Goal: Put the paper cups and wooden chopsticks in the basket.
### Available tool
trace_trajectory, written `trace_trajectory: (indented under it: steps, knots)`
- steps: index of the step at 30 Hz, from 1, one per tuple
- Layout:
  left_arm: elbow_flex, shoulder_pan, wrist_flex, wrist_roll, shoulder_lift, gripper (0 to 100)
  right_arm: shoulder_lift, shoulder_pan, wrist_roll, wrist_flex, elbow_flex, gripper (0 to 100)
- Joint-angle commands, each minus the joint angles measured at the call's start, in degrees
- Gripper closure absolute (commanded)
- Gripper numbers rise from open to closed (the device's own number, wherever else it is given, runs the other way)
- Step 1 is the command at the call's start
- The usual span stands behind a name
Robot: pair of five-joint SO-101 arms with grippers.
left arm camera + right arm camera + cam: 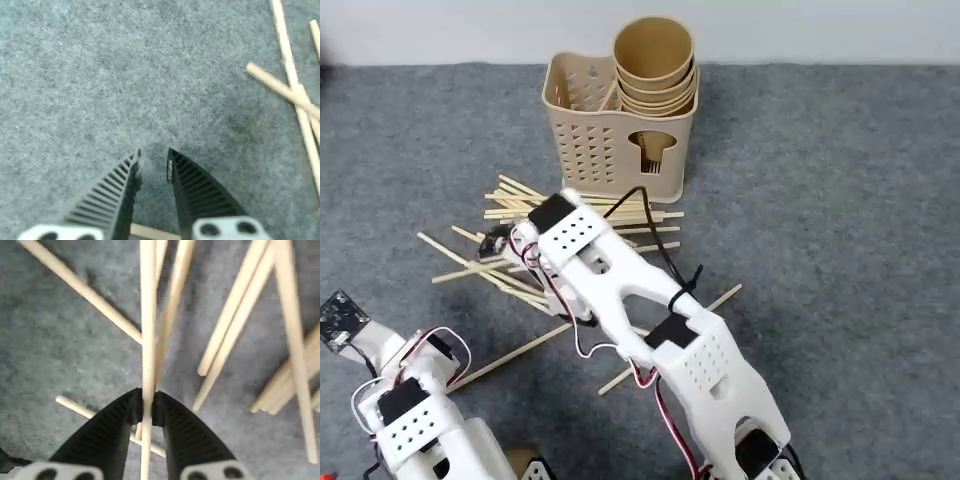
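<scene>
The beige perforated basket [588,150] stands at the back of the table, with a stack of paper cups [654,62] in one of its compartments. Wooden chopsticks [525,205] lie scattered on the grey carpet in front of it. My right gripper [146,407] is down in this pile [502,242], shut on one chopstick [148,315] that runs straight out between its jaws. Near the front left corner, my left gripper [153,155] hovers over bare carpet, narrowly open with nothing between its fingers. A few chopsticks [292,95] lie off to its side.
Two stray chopsticks [510,355] lie diagonally near the arms' bases. Another chopstick end [150,232] shows under the left gripper's base. Grey carpet [840,220] covers the table right of the basket.
</scene>
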Motion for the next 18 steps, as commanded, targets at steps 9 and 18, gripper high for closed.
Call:
trace_trajectory:
  steps: [9,18]
  knots:
    - [-0.31,-0.18,-0.79,-0.62,-0.09,91,-12.44,-0.04,-0.35,2.59,-1.76,99.1]
    - [-0.31,-0.09,-0.79,-0.62,-0.09,91,-21.49,0.04,-0.44,2.59,-1.76,99.1]
